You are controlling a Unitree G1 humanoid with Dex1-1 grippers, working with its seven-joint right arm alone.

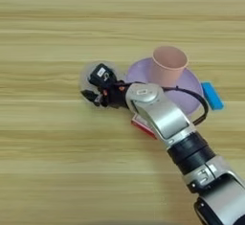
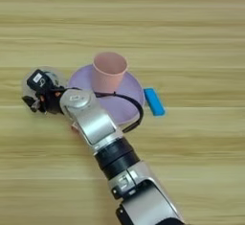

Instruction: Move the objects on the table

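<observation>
A clear round container (image 1: 109, 70) lies on the table (image 1: 57, 162), left of centre. My right gripper (image 1: 94, 84) sits right over it and covers much of it; in the right eye view the gripper (image 2: 34, 92) is at the left edge above the same container (image 2: 51, 75). The silver forearm (image 1: 160, 114) reaches in from the bottom right. Just right of the container, a pink cup (image 1: 168, 65) stands upright on a flat lilac plate (image 1: 191, 92). A small blue block (image 1: 212, 95) lies flat on the wood next to the plate's right rim.
A small red and white item (image 1: 142, 124) shows from under the forearm, at the plate's near left rim. A black cable (image 1: 198, 105) loops from the arm over the plate. Bare wood surrounds the group on all sides.
</observation>
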